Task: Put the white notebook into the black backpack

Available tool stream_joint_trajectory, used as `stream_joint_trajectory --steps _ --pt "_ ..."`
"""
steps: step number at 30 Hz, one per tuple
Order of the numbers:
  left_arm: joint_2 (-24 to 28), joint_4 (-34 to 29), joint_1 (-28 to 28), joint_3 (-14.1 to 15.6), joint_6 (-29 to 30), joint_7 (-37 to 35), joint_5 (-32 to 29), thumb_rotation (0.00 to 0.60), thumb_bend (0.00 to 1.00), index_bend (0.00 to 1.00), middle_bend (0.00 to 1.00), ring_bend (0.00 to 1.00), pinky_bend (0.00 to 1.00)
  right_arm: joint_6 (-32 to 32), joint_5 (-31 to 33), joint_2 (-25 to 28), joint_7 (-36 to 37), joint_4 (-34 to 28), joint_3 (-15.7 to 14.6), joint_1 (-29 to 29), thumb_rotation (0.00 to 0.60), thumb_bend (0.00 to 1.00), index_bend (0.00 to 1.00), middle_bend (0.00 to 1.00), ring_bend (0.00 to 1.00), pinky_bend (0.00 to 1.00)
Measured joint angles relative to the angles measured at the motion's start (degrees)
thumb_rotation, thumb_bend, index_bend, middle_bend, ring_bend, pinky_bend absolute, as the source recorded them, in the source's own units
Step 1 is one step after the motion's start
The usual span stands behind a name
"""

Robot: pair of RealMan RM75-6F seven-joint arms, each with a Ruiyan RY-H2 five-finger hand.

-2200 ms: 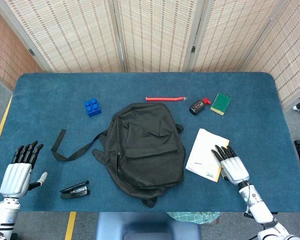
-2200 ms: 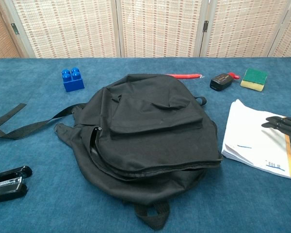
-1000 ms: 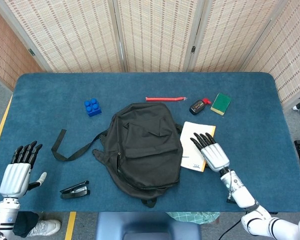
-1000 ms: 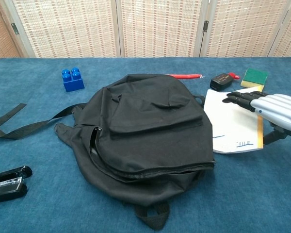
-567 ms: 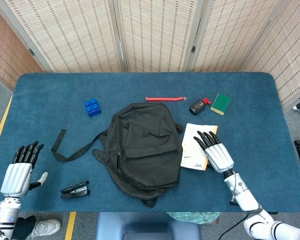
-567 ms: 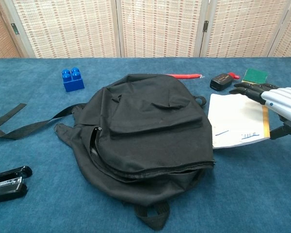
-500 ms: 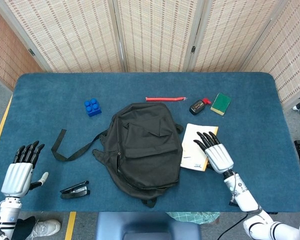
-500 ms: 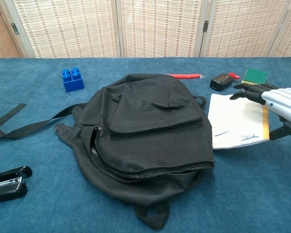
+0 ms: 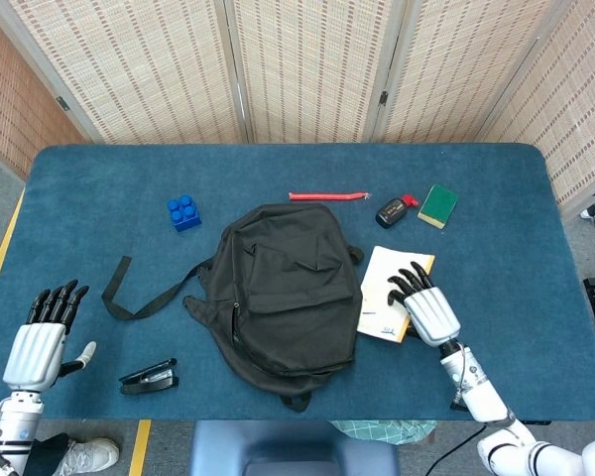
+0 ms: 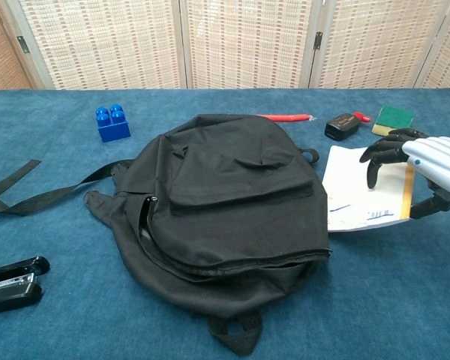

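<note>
The black backpack (image 9: 288,293) lies flat in the middle of the blue table, front pocket up (image 10: 225,195). The white notebook (image 9: 385,297) lies against its right side, one edge touching the bag (image 10: 352,191). My right hand (image 9: 424,302) is over the notebook's right half. Its fingers curl down onto the page, and the thumb sits at the notebook's right edge in the chest view (image 10: 420,161). My left hand (image 9: 38,342) hovers at the table's front left corner, fingers spread and holding nothing.
A loose backpack strap (image 9: 129,293) trails left. A black stapler (image 9: 149,376) lies front left and a blue brick (image 9: 183,212) back left. Behind the notebook are a red pen (image 9: 327,196), a small black item with a red cap (image 9: 393,210) and a green sponge (image 9: 437,205).
My right hand slid the notebook left until it met the backpack. Its fingers, flat on the page before, have now curled down. The left hand has barely moved.
</note>
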Motion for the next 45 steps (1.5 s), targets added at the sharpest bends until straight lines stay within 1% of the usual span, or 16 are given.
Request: stream_joint_trajectory --steps 4,11,16,19,25,32,38,45 --pt "-0.02 0.0 -0.06 0.04 -0.13 0.08 -0.02 0.6 0.36 0.05 0.06 0.07 0.0 -0.55 0.43 -0.16 -0.52 0.25 -0.06 0.03 0.6 0.39 0.59 0.32 0.18 0.05" --pt "0.19 -0.17 -0.27 0.11 -0.49 0.01 0.08 0.6 0.36 0.05 0.06 0.07 0.0 -1.15 0.2 -0.05 -1.15 1.21 -0.77 0.1 0.6 0.39 0.63 0.33 0.19 0.06" --pt "0.47 -0.36 -0.48 0.2 -0.91 -0.29 0.18 0.6 0.36 0.05 0.06 0.07 0.0 -0.2 -0.34 -0.28 -1.71 2.79 -1.25 -0.27 0.6 0.39 0.67 0.35 0.21 0.07" --pt "0.7 -0.46 -0.62 0.32 -1.31 -0.75 0.29 0.6 0.36 0.05 0.06 0.07 0.0 1.21 -0.55 -0.47 -1.85 3.85 -1.3 -0.81 0.6 0.39 0.69 0.36 0.22 0.08" --pt "1.2 -0.13 -1.26 0.22 -1.53 -1.8 1.52 0.6 0.36 0.05 0.06 0.07 0.0 4.73 -1.13 -0.25 -2.35 5.78 -1.34 -2.15 0.6 0.44 0.71 0.38 0.23 0.08" --pt "2.46 0.02 -4.03 -0.46 -3.57 -2.81 3.85 0.6 0.36 0.05 0.06 0.08 0.0 10.96 -1.96 1.83 -4.27 6.04 -0.01 -3.36 0.6 0.47 0.71 0.38 0.24 0.08" --pt "4.06 -0.68 -7.58 -1.2 -6.57 -3.83 6.55 0.6 0.36 0.06 0.06 0.08 0.0 15.15 -3.15 6.15 -7.19 1.58 1.41 -3.61 0.6 0.48 0.71 0.38 0.24 0.08" --pt "5.59 -1.53 -13.39 -1.42 -13.46 -6.14 9.73 0.6 0.36 0.08 0.06 0.09 0.0 17.95 -4.68 13.88 -11.88 -9.17 3.53 -3.2 0.6 0.48 0.71 0.38 0.24 0.08"
